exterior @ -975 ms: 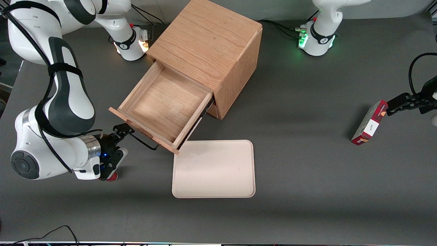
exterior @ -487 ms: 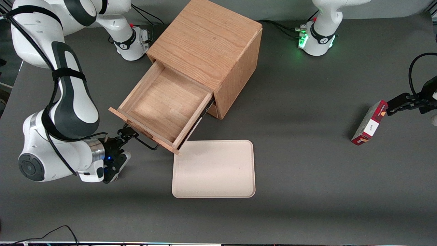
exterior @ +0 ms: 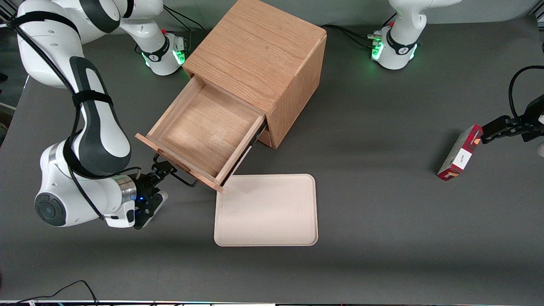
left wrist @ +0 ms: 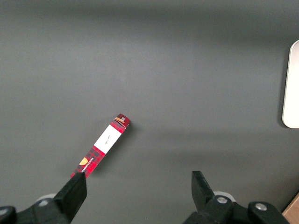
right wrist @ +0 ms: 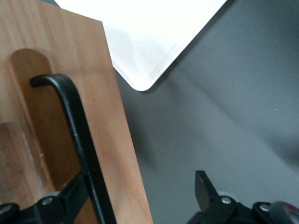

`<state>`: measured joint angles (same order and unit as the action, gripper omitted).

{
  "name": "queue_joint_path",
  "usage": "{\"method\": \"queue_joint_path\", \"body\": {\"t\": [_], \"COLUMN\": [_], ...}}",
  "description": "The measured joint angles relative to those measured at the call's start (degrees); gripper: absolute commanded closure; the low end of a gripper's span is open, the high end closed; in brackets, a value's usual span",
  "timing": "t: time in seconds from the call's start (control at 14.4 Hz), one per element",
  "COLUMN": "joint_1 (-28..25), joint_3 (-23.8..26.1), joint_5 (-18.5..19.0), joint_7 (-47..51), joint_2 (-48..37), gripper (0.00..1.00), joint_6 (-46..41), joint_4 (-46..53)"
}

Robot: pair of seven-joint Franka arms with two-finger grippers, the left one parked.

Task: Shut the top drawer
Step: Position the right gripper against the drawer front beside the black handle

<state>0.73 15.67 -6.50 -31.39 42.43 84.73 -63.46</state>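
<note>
At the lower left of the front frame I have the right arm's black two-finger gripper (exterior: pixel 158 170) just beside the thin black wire bar handle (exterior: pixel 180 175) of the light oak top drawer (exterior: pixel 204 127). The wrist camera shows its fingers spread apart, one finger (right wrist: pixel 65 198) against the handle bar (right wrist: pixel 77 135) and the other (right wrist: pixel 205 189) out over bare table, clamping nothing. The drawer stands pulled well out of the box-shaped oak cabinet (exterior: pixel 263 51) at upper centre, so I judge closing has not begun; next I must press the drawer front straight along its slides. Its shallow tray holds nothing. Right of it, the cream rectangular tray (exterior: pixel 266 210) is also bare.
</note>
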Motion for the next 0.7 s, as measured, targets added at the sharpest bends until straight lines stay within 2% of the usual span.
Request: {"method": "queue_joint_path", "body": {"t": [0.35, 0.7], "joint_1": [0.04, 0.02], "joint_3": [0.0, 0.11], "joint_5": [-0.34, -2.42], "joint_7": [0.16, 2.46], "joint_2": [-0.01, -1.73], "gripper": [0.0, 0.0], "joint_6": [0.62, 3.5], "joint_4": [-0.88, -4.73]}}
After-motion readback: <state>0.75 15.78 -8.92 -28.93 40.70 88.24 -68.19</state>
